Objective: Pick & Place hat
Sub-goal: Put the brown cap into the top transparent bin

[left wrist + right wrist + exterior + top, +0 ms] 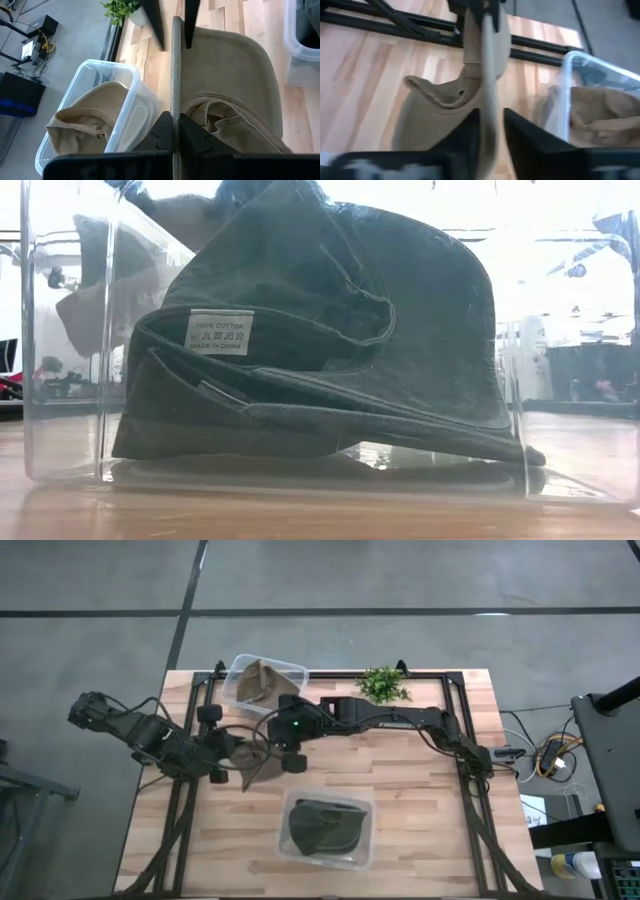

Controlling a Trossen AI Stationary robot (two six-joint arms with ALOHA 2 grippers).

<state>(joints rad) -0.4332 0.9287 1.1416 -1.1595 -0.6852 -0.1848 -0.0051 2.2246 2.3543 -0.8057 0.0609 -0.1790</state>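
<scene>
Your left gripper (222, 762) sits at the table's (420, 810) left-centre, its fingers (162, 132) clamped on the brim edge of the tan hat (252, 762), which hangs between both arms above the wood. Just right of it, your right gripper (285, 752) is closing on the same brim from the opposite side, fingers (520, 135) still part open around the fabric. Behind them, a clear bin (266, 683) at the table's far edge holds another tan hat (258, 686). Nearer the front, a second clear container (330, 830) holds a dark hat (325, 827). A small green plant (382, 684) stands at the far edge, right of the bin.
</scene>
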